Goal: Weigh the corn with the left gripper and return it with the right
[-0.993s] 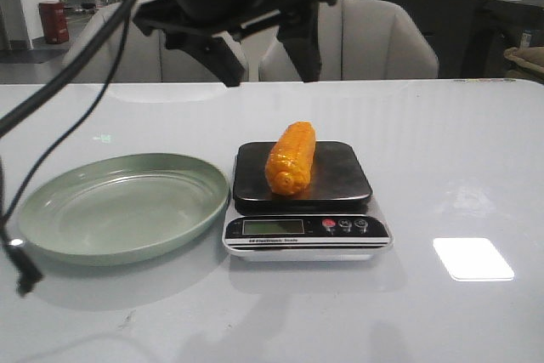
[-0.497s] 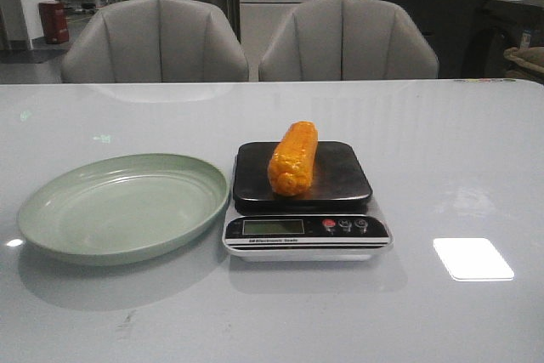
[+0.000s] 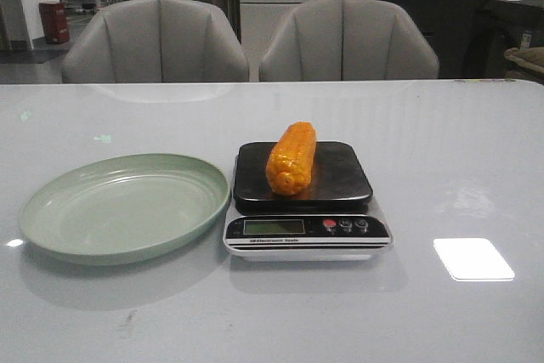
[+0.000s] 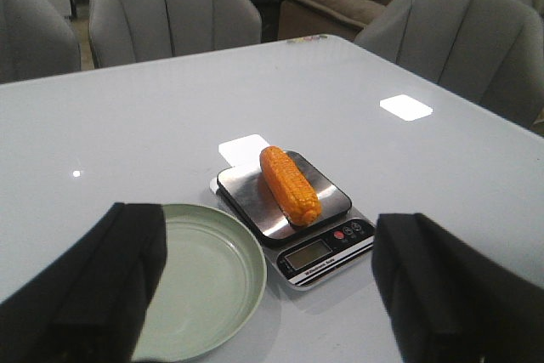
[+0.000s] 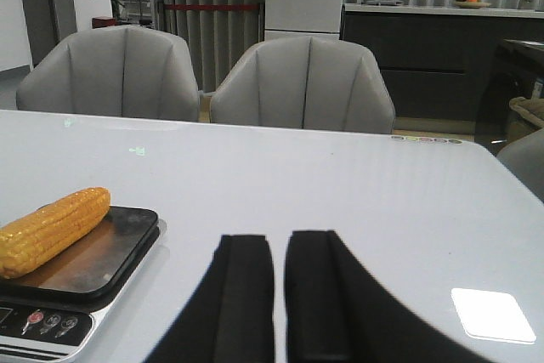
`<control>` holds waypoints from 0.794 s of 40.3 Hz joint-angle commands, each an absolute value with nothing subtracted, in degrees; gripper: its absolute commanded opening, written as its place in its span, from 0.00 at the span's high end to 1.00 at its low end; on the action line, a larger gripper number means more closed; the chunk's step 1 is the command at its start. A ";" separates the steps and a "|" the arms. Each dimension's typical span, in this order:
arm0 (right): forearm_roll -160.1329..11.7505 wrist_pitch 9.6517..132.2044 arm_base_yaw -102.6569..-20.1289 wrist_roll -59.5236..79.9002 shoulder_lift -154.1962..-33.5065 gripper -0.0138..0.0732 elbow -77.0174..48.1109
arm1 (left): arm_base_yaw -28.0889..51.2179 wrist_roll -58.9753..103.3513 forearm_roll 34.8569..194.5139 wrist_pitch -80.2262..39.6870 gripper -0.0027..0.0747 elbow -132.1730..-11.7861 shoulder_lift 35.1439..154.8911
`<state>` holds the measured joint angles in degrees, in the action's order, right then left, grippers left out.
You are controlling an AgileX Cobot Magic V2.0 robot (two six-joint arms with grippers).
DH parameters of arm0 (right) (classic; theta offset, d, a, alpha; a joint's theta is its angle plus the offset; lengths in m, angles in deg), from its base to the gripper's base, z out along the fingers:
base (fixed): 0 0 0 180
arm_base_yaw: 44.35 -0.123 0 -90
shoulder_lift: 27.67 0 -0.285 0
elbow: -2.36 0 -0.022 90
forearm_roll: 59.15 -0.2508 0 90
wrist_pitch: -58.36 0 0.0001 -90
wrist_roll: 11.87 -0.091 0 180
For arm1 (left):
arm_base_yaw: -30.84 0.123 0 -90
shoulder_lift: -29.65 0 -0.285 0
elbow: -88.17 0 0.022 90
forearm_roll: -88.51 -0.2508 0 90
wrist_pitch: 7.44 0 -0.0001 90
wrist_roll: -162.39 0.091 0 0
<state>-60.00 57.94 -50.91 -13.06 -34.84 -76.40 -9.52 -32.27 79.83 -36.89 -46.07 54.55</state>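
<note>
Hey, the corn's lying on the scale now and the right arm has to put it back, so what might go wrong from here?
The orange-yellow corn cob is round and lies loose on the black scale platform, so a glancing touch may roll it off. The right gripper looks nearly shut; it likely must open before it can grasp. The pale green plate sits close beside the scale, so a careless release could clip its rim.

The corn (image 3: 291, 158) is an orange-yellow cob with neat rows of kernels, lying flat along the dark platform of the scale (image 3: 303, 178). Its blunt end points toward the scale's display side, the other end toward the far edge. It rests whole and free, with nothing gripping it, just beside the plate (image 3: 123, 207).
</note>
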 commanded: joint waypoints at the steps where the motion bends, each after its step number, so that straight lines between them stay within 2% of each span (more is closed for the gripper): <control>1: -59.15 53.13 -50.67 -12.89 -33.75 0.60 -76.61 | -9.54 -29.26 79.44 -34.90 0.27 -44.94 49.15; 5: -59.15 53.13 -50.67 -12.89 -33.75 0.60 -76.61 | -9.54 -26.97 79.44 -36.40 0.39 -42.44 43.71; 11: -59.15 53.13 -50.67 -12.89 -33.75 0.60 -76.61 | -9.54 -26.97 79.44 -36.28 0.63 -38.91 39.50; 15: -59.15 53.13 -50.67 -12.89 -33.75 0.60 -76.61 | -9.54 -26.97 79.44 -34.49 0.83 -38.23 39.51; 18: -59.15 53.13 -50.67 -12.89 -33.75 0.60 -76.61 | -9.54 -26.97 79.44 -34.36 0.80 -38.23 39.51; 25: -59.15 50.78 -50.67 -12.89 -33.75 0.60 -76.56 | -9.54 -26.97 79.44 -34.36 0.81 -38.23 39.51; 29: -60.10 45.35 -50.67 -13.21 -33.75 0.60 -76.18 | -9.54 -26.97 79.44 -34.36 0.81 -38.23 39.51; 32: -60.88 46.69 -50.74 -15.09 -33.93 0.60 -73.66 | -9.54 -26.97 79.44 -34.36 0.81 -38.23 39.51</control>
